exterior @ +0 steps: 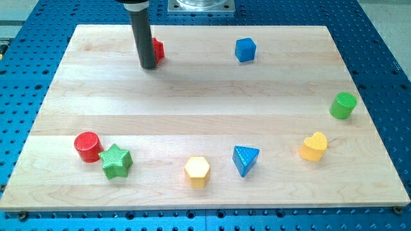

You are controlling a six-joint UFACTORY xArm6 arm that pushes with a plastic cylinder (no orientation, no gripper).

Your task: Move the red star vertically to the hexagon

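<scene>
Rod and no claw on this arm, so nothing is gripped; my tip [148, 66] rests on the table [192, 96] near the view's top left, touching the left side of a red block [157, 49] whose shape the rod mostly hides. Yellow hexagon [197, 171] lies near the view's bottom, well apart from it. Red cylinder [87, 146] touches green star [116, 161] at bottom left. Blue triangular block [245, 159], yellow heart [313, 146], green cylinder [343, 105] and blue cube [244, 49] stand elsewhere.
</scene>
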